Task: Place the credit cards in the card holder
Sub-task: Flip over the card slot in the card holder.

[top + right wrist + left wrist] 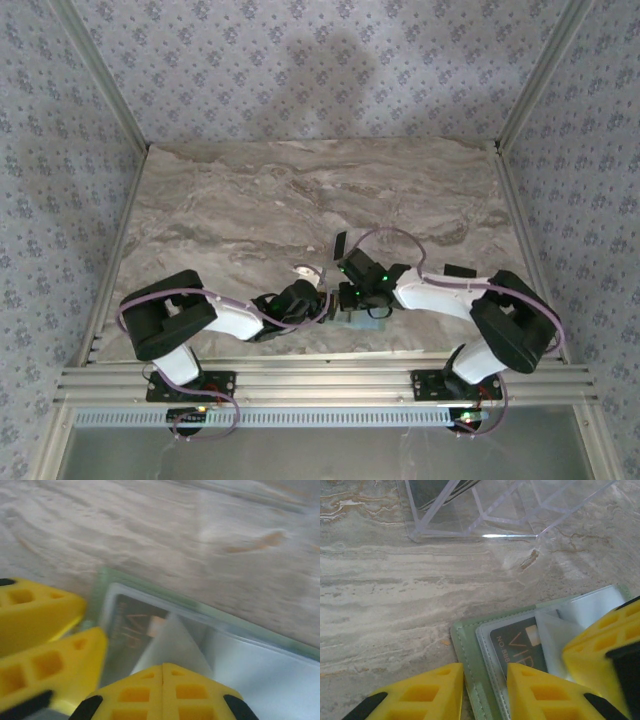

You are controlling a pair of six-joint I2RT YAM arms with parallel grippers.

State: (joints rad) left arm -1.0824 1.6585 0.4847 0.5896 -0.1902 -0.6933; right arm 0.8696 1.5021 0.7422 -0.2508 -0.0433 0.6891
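Observation:
The pale green card holder (470, 645) lies open and flat on the marble. A dark credit card (517, 640) marked VIP sits under its clear sleeve. My left gripper (485, 672) stands part open over the holder's left edge, one finger off the edge and the other on the sleeve. My right gripper (163, 667) is shut on a translucent sleeve flap (172, 645) of the card holder (250, 630), lifting it beside the card (131, 625). From above, both grippers, left (310, 300) and right (352, 300), meet near the table's front edge.
A clear acrylic box (485, 510) stands just beyond the holder, with dark cards (432, 492) inside. The left gripper's yellow fingers (40, 610) crowd the holder's left side. Bare marble stretches to the back of the table (300, 190).

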